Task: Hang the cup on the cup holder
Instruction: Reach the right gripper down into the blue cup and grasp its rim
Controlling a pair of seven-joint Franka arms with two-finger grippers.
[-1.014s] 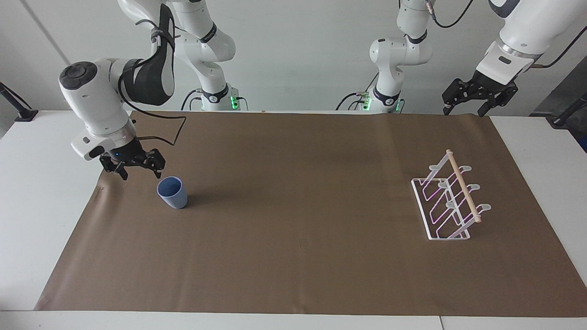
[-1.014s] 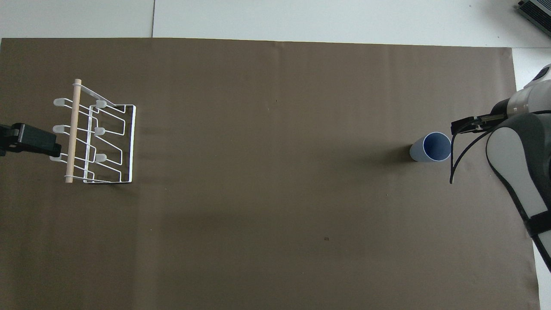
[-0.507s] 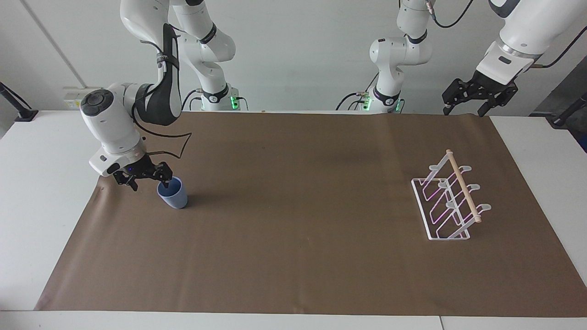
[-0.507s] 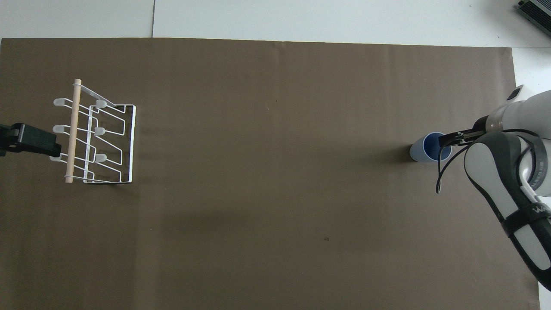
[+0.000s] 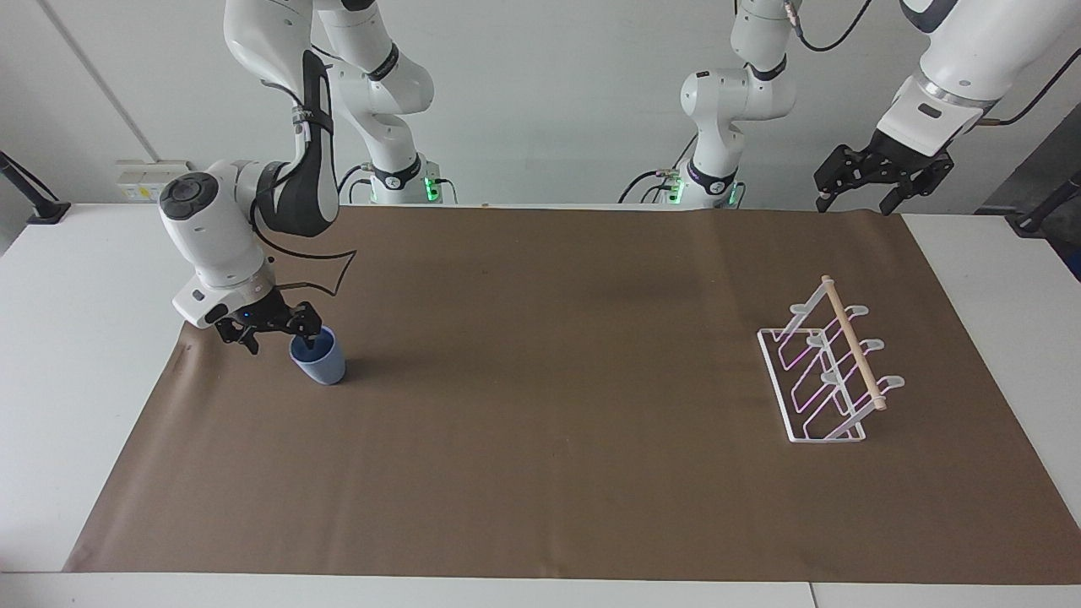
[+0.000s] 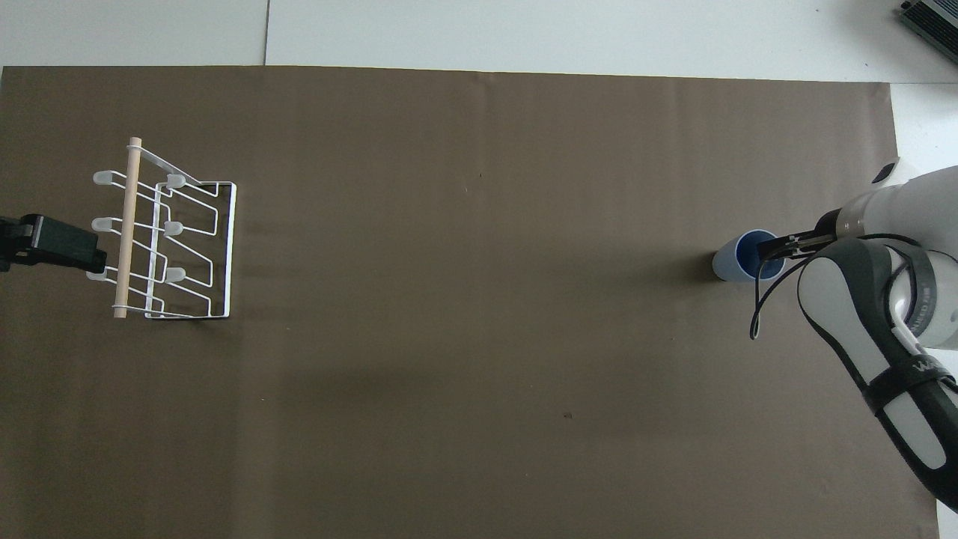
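Right hand [image 5: 279,334] open, straddling the rim of the upright blue cup [image 5: 319,359] at its own end of the desk, cup holder [image 5: 832,363] well apart under the open, waiting left hand [image 5: 857,198].

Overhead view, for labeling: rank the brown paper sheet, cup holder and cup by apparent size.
1. brown paper sheet, by far the largest
2. cup holder
3. cup, smallest, partly covered by the right hand
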